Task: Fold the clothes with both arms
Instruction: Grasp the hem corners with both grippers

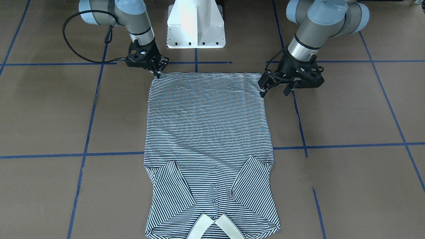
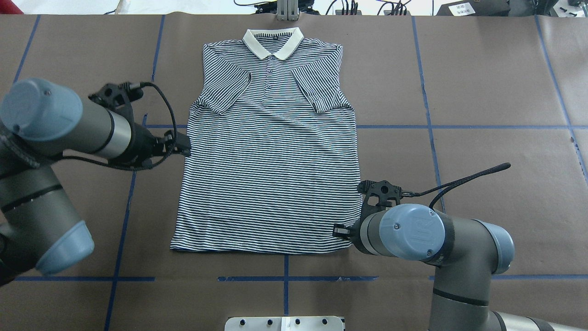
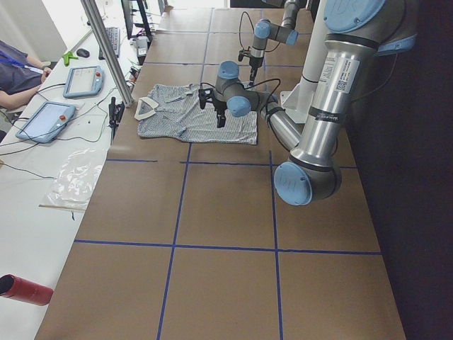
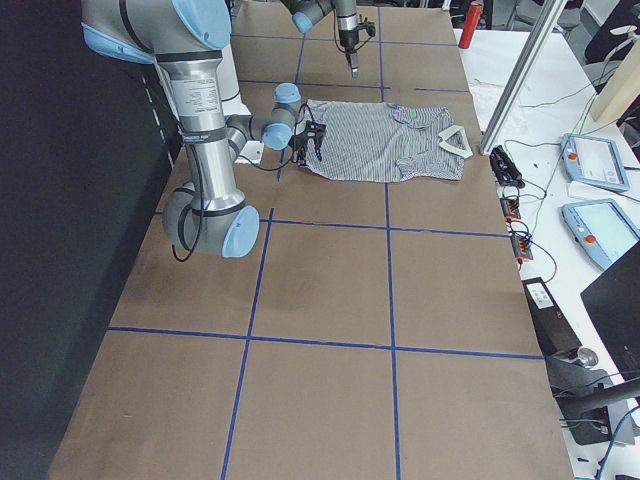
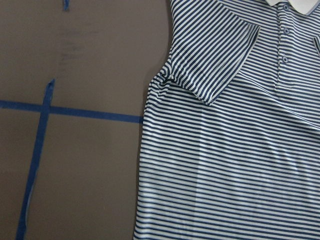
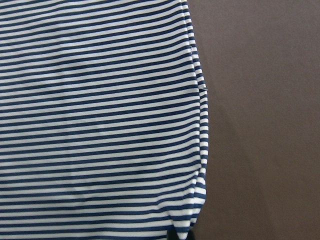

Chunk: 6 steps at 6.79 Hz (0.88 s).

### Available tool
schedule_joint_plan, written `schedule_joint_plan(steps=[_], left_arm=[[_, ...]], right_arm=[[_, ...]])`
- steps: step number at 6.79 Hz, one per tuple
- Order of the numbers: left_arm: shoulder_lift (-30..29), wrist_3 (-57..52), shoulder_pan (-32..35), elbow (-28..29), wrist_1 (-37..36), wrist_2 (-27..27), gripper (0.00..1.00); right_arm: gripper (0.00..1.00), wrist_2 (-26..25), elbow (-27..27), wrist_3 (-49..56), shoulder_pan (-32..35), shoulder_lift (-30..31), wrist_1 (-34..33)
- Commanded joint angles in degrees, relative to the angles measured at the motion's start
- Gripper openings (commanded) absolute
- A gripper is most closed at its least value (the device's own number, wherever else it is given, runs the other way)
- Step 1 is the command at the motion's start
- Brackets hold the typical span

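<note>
at the bottom edge of the overhead view stands one white pedestal base; just beyond it, lower right, is the right arm, its tool at the right hem corner of the one striped polo shirt, and that tool is pinching cloth; the shirt lies flat, front up, mid-frame on the brown bench, hem near, collar far; at mid left the left arm holds its tool over the shirt's left side edge, spread wide in the front-facing view and gripping nothing; farther up, two short sleeves lie folded inward over the chest; one cream collar sits top centre; blue tape lines cross the bench
</note>
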<state>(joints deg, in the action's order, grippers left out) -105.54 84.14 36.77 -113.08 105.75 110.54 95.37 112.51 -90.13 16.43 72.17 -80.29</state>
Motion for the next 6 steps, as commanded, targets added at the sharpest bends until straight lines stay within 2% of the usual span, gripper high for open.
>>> schedule_joint_plan(steps=[1, 3, 6], left_arm=[[4.45, 14.16, -13.33, -3.29, -2.54, -10.47, 0.97], [4.55, 18.23, -17.59, -2.41, -4.93, -14.72, 0.95], [4.55, 18.60, -19.45, 0.58, -4.94, -16.14, 0.95]], right_arm=[[0.00, -0.01, 0.87, -0.22, 0.09, -0.10, 0.48], [0.00, -0.01, 1.49, -0.31, 0.26, -0.10, 0.57], [0.00, -0.01, 1.66, -0.30, 0.62, -0.19, 0.58]])
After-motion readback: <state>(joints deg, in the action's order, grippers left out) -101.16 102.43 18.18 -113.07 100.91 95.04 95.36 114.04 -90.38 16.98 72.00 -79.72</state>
